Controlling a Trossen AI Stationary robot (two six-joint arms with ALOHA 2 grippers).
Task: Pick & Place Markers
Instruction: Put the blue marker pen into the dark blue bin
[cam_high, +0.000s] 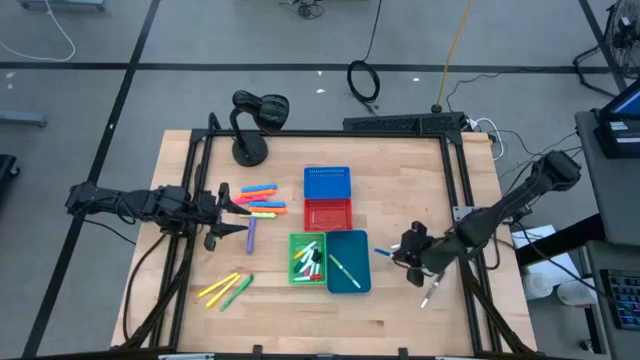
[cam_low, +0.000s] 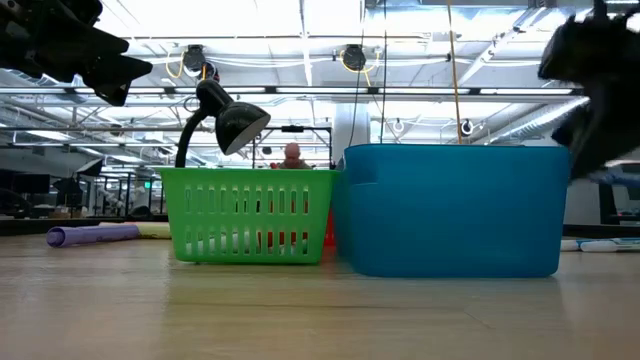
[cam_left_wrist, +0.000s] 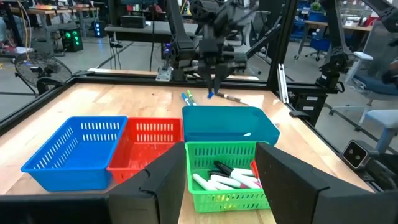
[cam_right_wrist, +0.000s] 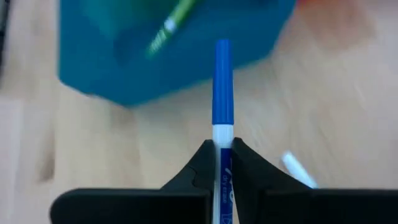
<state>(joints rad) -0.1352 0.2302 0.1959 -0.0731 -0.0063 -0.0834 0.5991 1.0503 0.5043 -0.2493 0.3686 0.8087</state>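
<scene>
Pinched between the right gripper's (cam_right_wrist: 222, 163) jaws was a blue-capped marker (cam_right_wrist: 222, 93), held above the bench (cam_high: 400, 315) beside the teal bin (cam_high: 347, 262), which held a green marker (cam_high: 345, 268). Spread and empty, the left gripper (cam_high: 238, 213) hovered by loose markers (cam_high: 262, 200) on the wood. White markers (cam_left_wrist: 227, 180) filled the green basket (cam_left_wrist: 227, 155); a lamp (cam_high: 255, 120) stood behind, possibly a person beyond.

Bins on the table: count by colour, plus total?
Blue bin: 1
Red bin: 1
Green bin: 1
Teal bin: 1
Total: 4 bins, set in a cluster at the middle of the table.
</scene>
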